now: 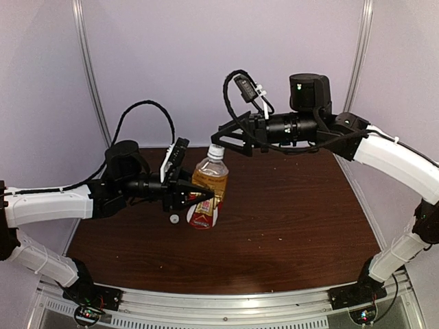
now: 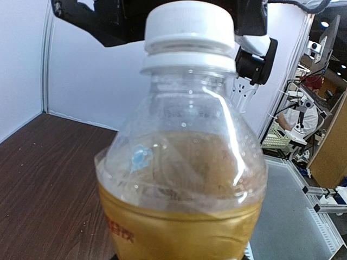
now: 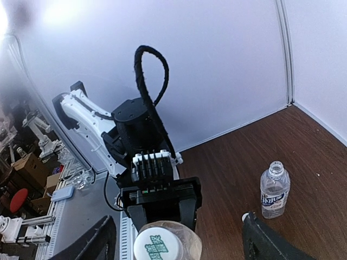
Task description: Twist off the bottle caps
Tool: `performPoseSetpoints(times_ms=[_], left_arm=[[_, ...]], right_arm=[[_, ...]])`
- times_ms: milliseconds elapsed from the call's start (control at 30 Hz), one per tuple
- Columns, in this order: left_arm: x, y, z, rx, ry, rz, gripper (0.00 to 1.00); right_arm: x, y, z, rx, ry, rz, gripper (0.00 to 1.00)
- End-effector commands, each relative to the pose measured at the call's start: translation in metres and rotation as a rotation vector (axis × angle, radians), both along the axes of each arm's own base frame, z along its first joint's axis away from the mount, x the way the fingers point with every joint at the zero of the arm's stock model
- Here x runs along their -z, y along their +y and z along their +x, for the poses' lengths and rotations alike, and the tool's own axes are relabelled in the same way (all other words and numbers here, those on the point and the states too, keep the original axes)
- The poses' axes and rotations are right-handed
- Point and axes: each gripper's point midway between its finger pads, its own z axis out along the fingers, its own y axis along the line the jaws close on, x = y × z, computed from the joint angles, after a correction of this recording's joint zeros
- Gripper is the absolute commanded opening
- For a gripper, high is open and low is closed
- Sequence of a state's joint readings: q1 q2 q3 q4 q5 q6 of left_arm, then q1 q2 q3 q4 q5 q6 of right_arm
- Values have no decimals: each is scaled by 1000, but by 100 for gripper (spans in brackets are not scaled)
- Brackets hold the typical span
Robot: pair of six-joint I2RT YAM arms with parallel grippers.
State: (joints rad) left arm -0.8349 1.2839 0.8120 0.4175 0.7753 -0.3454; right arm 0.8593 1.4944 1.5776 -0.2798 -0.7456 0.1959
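The amber bottle with a red-yellow label stands upright over the table, and my left gripper is shut on its lower body. It fills the left wrist view, its white cap on the neck. My right gripper hovers over that cap, open. From the right wrist the green-printed cap sits between the spread fingers, touching neither. The clear bottle with a white-blue label stands uncapped on the table. A loose white cap lies beside it, half hidden behind my right finger.
A small white cap lies on the brown table just below the left gripper. Pale walls close in the back and sides. A metal rail runs along the near edge.
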Motion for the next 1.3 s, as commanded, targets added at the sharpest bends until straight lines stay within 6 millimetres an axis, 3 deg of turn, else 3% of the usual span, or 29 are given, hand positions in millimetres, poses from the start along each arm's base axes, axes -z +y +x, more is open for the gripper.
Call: performPoseSetpoints(times_ms=[0,267,600,1267], left_arm=[[-18,2,11,-68,-62,-29,36],[-14,4,25,-150,-62,-3,36],[-12,6,30,-188,-66,9,36],[-14,8,31,-200,-71,9,36]], right_arm=[[-9,3,21,153,94,25,80],[10,13,22,168,149,-11,77],[26,18,17,146,163,-39,50],[40,19,18,145,174,-73,43]])
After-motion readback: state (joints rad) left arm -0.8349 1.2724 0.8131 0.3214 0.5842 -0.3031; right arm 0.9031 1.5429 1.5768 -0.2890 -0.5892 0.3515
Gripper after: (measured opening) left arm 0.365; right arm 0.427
